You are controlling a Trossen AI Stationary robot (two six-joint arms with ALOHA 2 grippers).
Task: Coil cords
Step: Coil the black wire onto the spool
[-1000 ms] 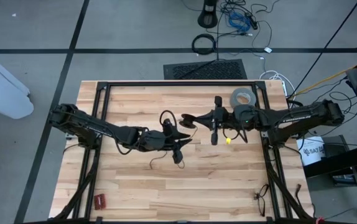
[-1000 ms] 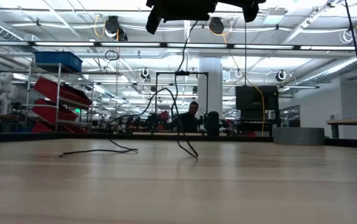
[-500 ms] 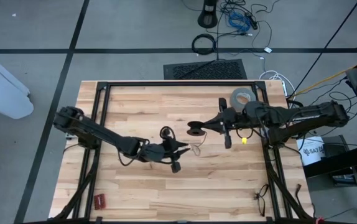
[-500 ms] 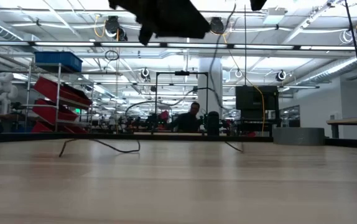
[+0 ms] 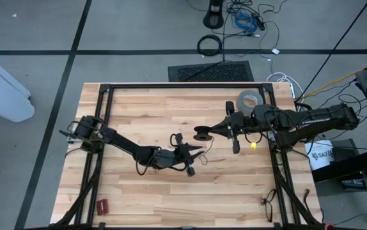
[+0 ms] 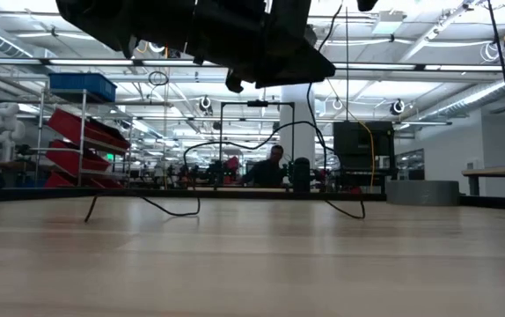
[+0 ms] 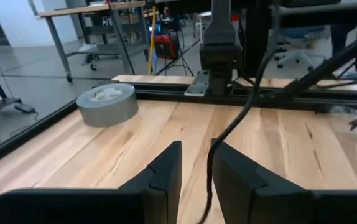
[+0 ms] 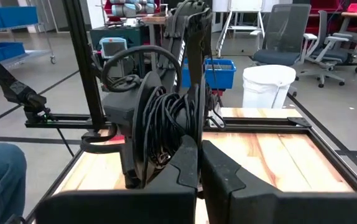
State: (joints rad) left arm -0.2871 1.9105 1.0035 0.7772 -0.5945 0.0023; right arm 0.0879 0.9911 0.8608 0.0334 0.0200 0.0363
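The cord is a thin black wire. Part of it is wound on a black spool (image 8: 160, 124), which also shows at mid-table (image 5: 200, 134), with my right gripper (image 8: 198, 163) shut on it. From there the cord (image 7: 211, 168) runs through the narrow gap of my left gripper (image 7: 196, 155), which hovers low over the table, open, just near of the spool (image 5: 196, 153). Slack loops of the cord (image 6: 169, 211) lie on the wooden table (image 5: 145, 191). My right gripper pinches the rim of a spool flange (image 8: 194, 134) between its two fingers, coming level from the table's right. The spool is on edge and held clear above the table. My left gripper has the cord against the inner side of one finger (image 7: 228, 171); the gap is wider than the cord.
A grey tape roll (image 5: 249, 100) lies at the far right of the table, also in the left wrist view (image 7: 107, 104). Black frame rails (image 5: 183, 85) border the table. A small red object (image 5: 101, 206) sits near the front left corner. A person (image 6: 270, 167) is far behind.
My left gripper has sunk toward the table and gone a little toward its right edge, rolling as it went. My right gripper has drawn the spool slightly toward the near right. The slack cord on the table has shifted rightward.
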